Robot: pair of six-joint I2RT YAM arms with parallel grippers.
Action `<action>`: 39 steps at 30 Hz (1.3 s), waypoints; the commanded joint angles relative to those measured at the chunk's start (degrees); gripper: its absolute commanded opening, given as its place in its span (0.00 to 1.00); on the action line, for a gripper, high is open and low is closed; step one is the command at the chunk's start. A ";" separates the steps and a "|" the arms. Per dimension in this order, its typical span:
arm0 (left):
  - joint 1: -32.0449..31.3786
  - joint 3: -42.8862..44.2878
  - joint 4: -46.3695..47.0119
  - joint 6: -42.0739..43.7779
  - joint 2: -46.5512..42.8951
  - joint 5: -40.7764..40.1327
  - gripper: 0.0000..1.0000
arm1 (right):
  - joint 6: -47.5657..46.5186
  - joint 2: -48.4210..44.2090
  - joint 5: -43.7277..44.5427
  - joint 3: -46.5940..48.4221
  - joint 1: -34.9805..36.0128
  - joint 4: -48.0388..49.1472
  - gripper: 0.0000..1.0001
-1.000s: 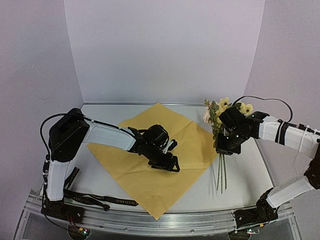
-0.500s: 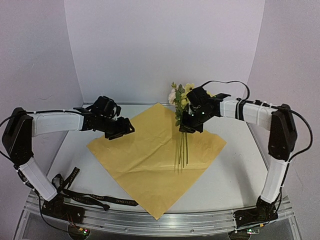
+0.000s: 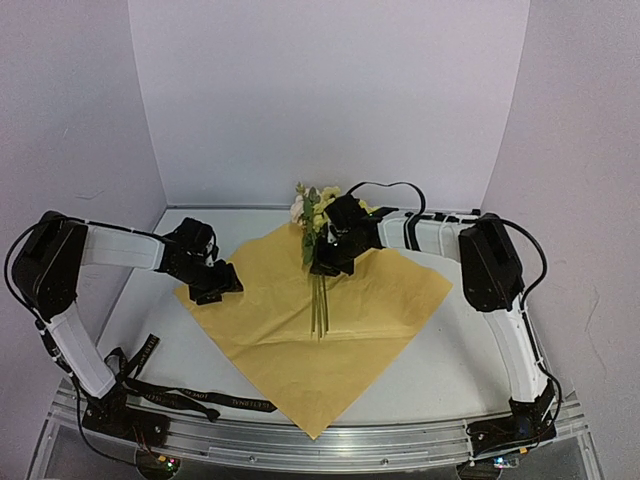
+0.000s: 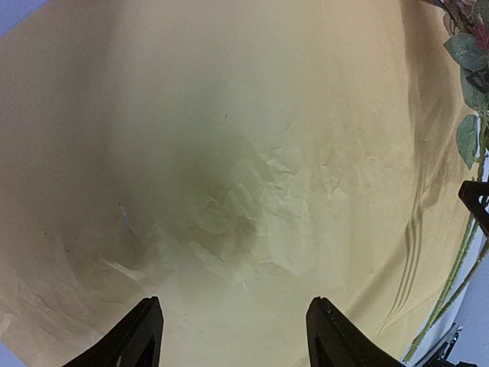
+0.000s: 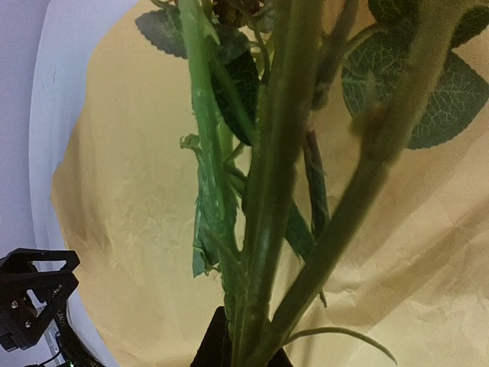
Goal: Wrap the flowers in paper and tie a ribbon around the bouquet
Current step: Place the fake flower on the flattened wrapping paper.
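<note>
Top external view lays out the whole job. The table [image 3: 470,350] carries the paper [image 3: 300,345], spread flat as a diamond with its yellow-orange face up and one corner pointing toward my bases. Nothing is folded or rolled.

Over the far middle of that sheet my right end effector [image 3: 326,262] is clenched on the flowers [image 3: 312,212]. It grips the stems just below the leaves, with the blooms toward the back wall and the stem ends reaching down to about the sheet's centre. I cannot tell whether the tips touch the paper. The right wrist view confirms the stems pinched at the root of my fingers.

My left end effector [image 3: 215,285] sits at the paper's left corner. In the left wrist view its fingers stand apart with only crumpled paper beneath them, so it grasps nothing.

The ribbon [image 3: 190,397] lies untouched on the near-left of the table, off the paper.

I judge the task early: the sheet is ready and the flowers have arrived, but laying them down, wrapping and tying are all not yet done.
</note>
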 commanded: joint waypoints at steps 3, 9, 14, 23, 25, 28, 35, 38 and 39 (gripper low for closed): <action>0.46 -1.33 1.97 -0.06 2.22 1.95 0.66 | -1.04 4.99 -0.51 8.06 -0.32 3.99 0.00; 1.02 -1.59 1.87 0.35 3.20 1.86 0.66 | -2.87 6.73 -1.68 9.15 -0.32 3.68 0.00; 1.43 -1.49 1.42 1.09 3.59 1.90 0.66 | -3.84 5.76 -1.98 7.74 -0.30 2.40 0.13; 2.04 -1.07 0.82 1.74 3.31 2.05 0.66 | -2.73 1.85 -0.71 6.88 -0.28 -2.21 0.53; 2.04 -0.89 0.71 1.79 2.98 2.07 0.66 | -2.74 0.88 0.17 6.55 -0.32 -3.49 0.57; 2.04 -0.30 0.19 2.01 2.16 2.07 0.66 | -3.20 -0.85 0.98 6.08 -0.21 -5.94 0.59; 2.12 1.15 -2.83 -0.51 -3.81 -1.11 0.68 | -6.26 -7.70 2.33 2.44 -0.06 -13.01 0.56; 2.96 -0.27 -4.83 -4.15 -9.00 -4.84 0.71 | -6.39 -11.01 1.27 -0.17 0.07 -14.96 0.53; 3.42 -1.28 -5.51 -5.66 -10.88 -5.88 0.72 | -6.34 -12.37 0.82 -1.20 0.14 -15.11 0.52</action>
